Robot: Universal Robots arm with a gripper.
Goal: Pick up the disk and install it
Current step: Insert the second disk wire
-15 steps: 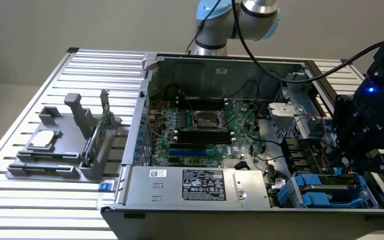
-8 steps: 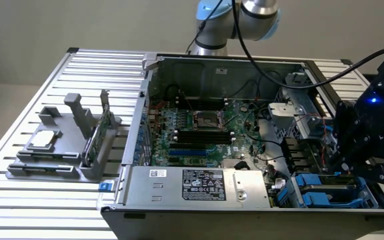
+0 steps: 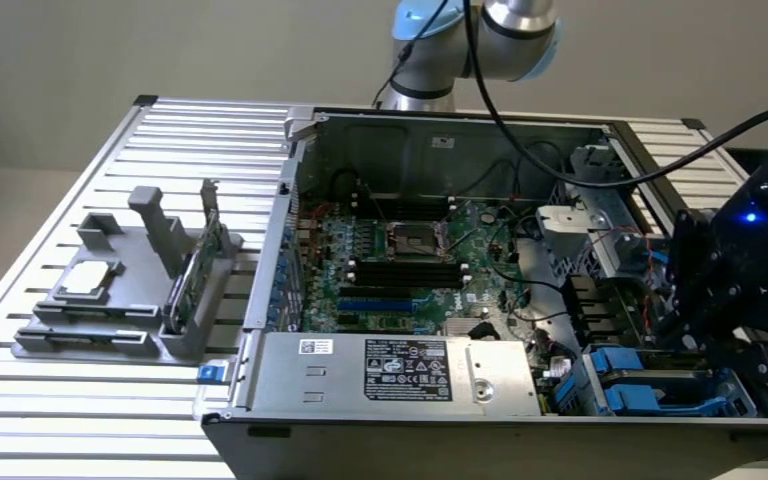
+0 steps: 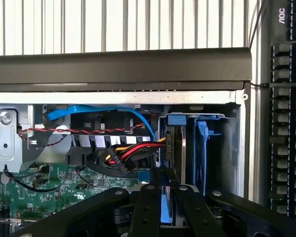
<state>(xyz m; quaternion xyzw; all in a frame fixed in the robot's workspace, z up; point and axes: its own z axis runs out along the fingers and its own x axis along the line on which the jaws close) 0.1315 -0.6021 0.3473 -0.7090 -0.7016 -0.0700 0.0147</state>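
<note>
While the gripper [image 3: 724, 335] hangs at the right of the exterior view over the open computer case [image 3: 491, 425], its jaws pinch the blue-railed edge of the disk [image 4: 165, 205], seen low in the wrist view's centre; the disk stands on edge inside the blue drive bay [image 4: 190, 148]; at the exterior view's left, a grey fixture [image 3: 131, 290] rests on the slatted table [image 3: 37, 400], well apart.

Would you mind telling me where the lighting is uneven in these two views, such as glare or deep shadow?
Exterior view: the slatted table is brightly lit, the case is shadowed at its back wall, and a blue light glows on the dark arm. Wrist view: the table's slats glare white, while the tool and drive bay are dim.
</note>
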